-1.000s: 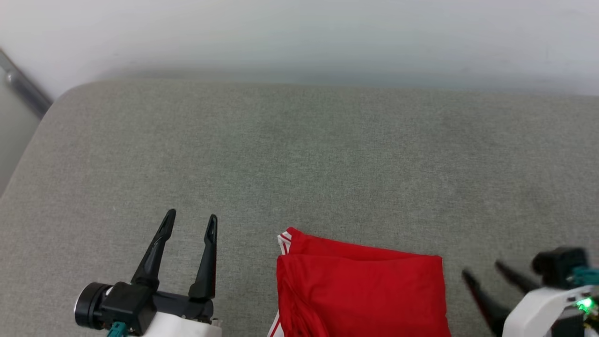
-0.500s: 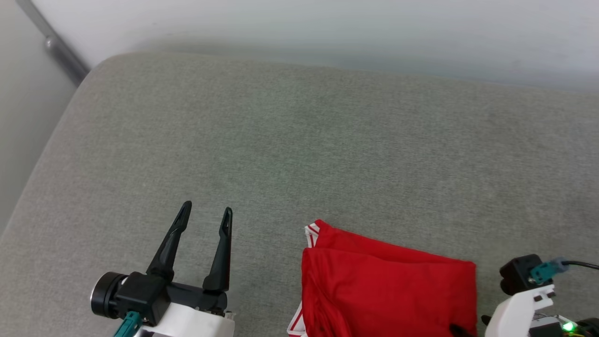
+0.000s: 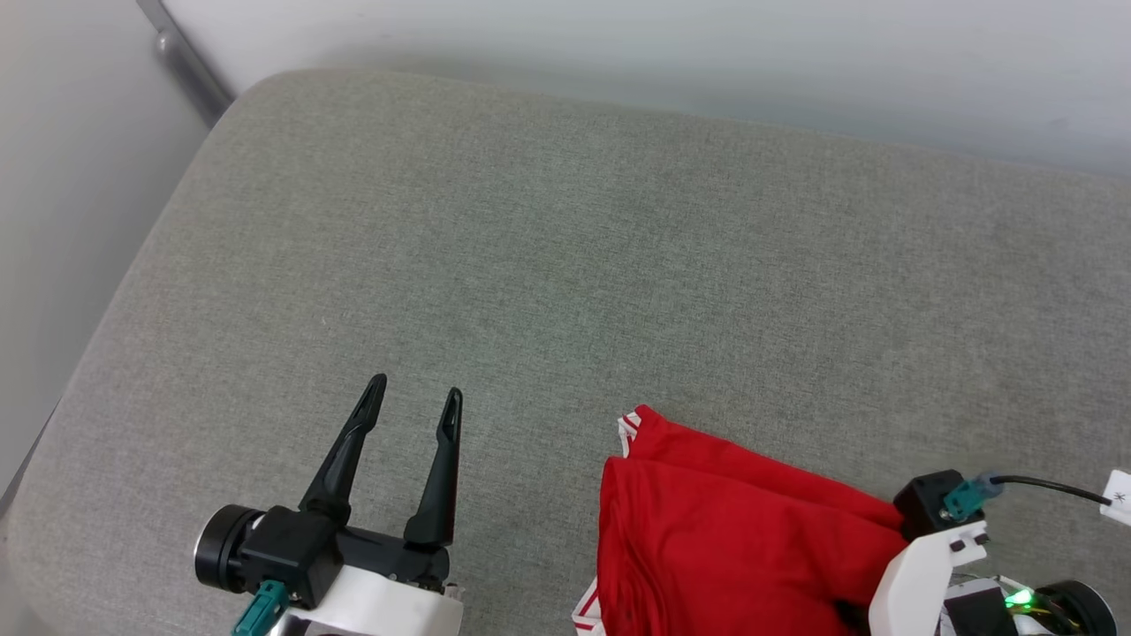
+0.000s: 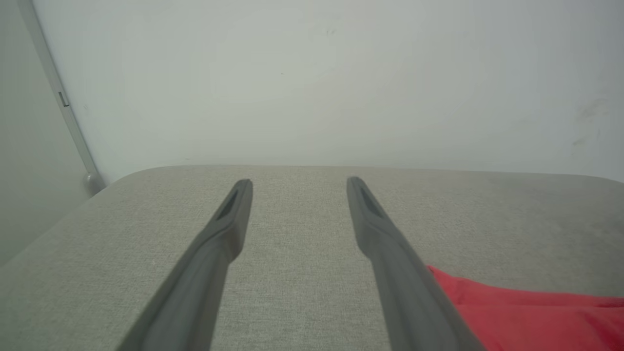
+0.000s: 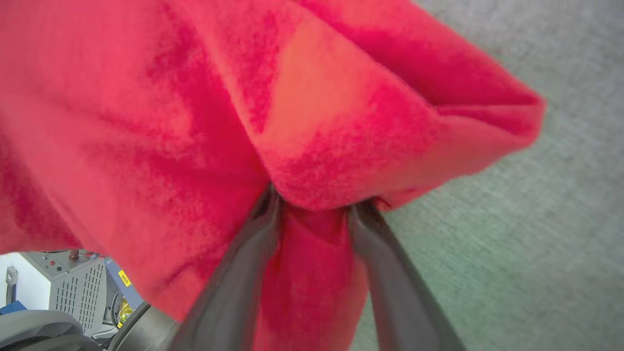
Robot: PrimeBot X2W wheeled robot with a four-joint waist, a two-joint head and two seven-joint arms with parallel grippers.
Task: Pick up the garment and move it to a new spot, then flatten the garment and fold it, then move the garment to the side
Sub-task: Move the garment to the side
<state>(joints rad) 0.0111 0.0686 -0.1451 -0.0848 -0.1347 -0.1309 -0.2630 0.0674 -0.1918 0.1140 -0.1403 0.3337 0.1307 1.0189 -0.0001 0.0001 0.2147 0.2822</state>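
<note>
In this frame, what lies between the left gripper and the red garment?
Nothing but bare grey cushion. In the head view, the strip between the left gripper and the garment has no object on it.

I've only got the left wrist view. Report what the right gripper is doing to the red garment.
Observer: Right wrist view: the right gripper straddles a bunched fold of the garment, fingers apart.
Operator: Give me the garment's layout from the head view.
Observer: It lies folded on the grey cushion, striped trim at its far-left corner.
Operator: Now the right arm.
Observer: Its white forearm covers the garment's near-right corner.
</note>
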